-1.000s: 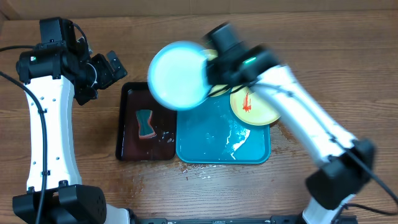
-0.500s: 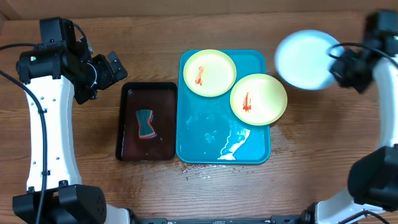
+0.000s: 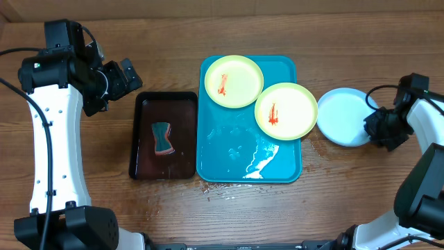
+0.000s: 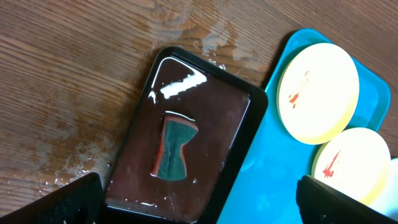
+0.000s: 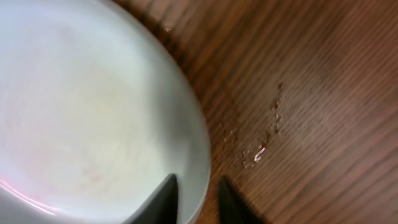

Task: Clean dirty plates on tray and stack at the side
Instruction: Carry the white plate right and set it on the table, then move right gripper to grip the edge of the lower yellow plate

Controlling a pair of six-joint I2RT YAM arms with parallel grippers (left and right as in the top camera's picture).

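The light-blue rimmed plate [image 3: 343,116] lies wiped on the wood, right of the turquoise tray [image 3: 229,163]. My right gripper [image 3: 378,128] is opening at its right rim, one finger on each side, as the right wrist view shows the plate [image 5: 81,112] and fingers [image 5: 196,199]. Two yellow-green plates with red smears sit on the tray, one at the far left [image 3: 234,81] and one at the right edge [image 3: 286,111]. My left gripper [image 3: 125,75] is open and empty, high above the black tray [image 4: 137,168].
A black tray [image 3: 142,132] with dark liquid and a green-and-red sponge [image 3: 162,137] stands left of the turquoise tray. Water puddles lie on the turquoise tray floor [image 3: 260,156]. Droplets wet the wood near the blue plate [image 5: 258,152].
My right arm swung the light-blue plate from above the tray's left side out to the right and lowered it onto the wood beside the tray. The left arm stayed still.
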